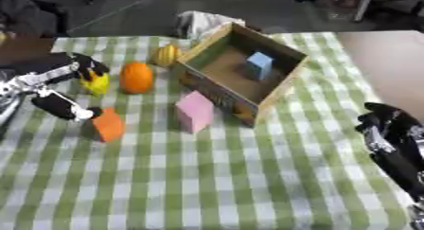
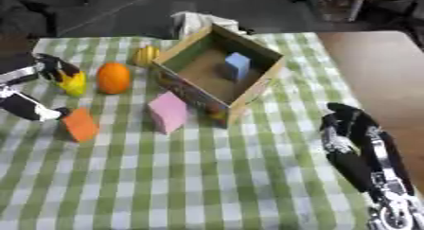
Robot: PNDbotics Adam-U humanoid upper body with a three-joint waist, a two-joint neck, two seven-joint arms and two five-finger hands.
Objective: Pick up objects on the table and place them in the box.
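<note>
A robot's two hands at a green-and-white checked table [image 1: 207, 177] with an open cardboard box [image 1: 286, 80] and loose objects beside it.

The box sits tilted toward the far middle of the table, open at the top, with a light blue block [image 1: 259, 65] inside it; just left of the box's near corner stands a pink block [image 1: 195, 111]; farther left lie an orange ball [image 1: 136, 77], a yellow rounded object [image 1: 166, 55] near the box's far left wall, a yellow object [image 1: 97, 84] and an orange block [image 1: 108, 124]; the left hand [image 1: 62, 89] reaches in from the left edge, fingers spread apart, one fingertip touching or just beside the orange block and another over the yellow object; the right hand [image 2: 352, 134] hovers at the lower right, well apart from everything, fingers loosely curled and holding nothing.
</note>
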